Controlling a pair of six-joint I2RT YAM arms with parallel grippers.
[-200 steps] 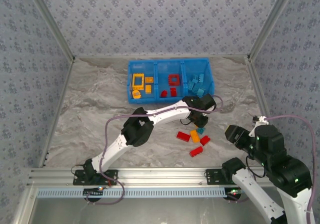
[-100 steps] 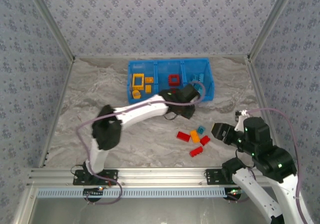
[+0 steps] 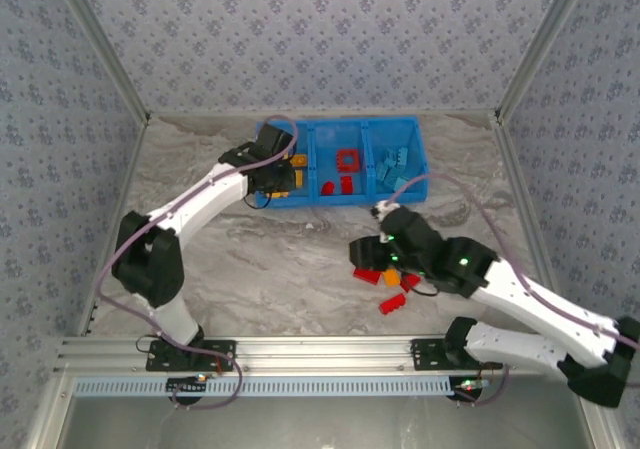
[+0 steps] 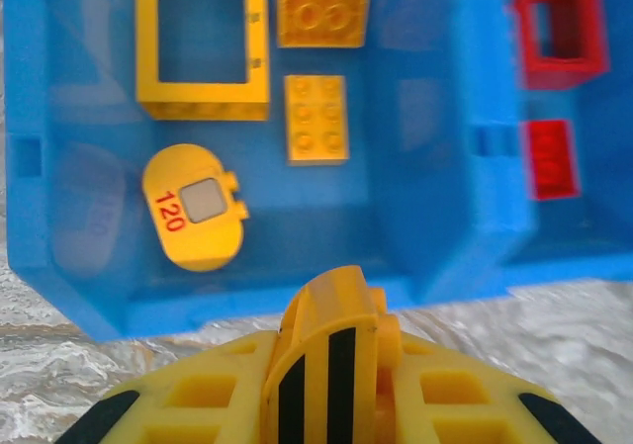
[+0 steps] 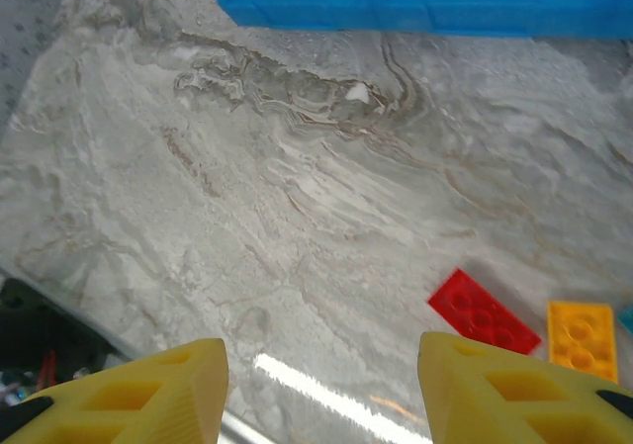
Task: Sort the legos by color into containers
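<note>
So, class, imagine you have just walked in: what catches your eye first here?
The bright blue bin at the far middle of the marbled table, its compartments holding yellow, red and light blue legos. Nearer, a few loose red and orange legos lie on the table, with the right fingers open above them.

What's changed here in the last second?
The left tool swung left from the loose legos to the yellow compartment of the bin, seemingly gripping a yellow striped piece. The right tool, open, reached left over the loose legos. Bin and loose legos stayed put.
</note>
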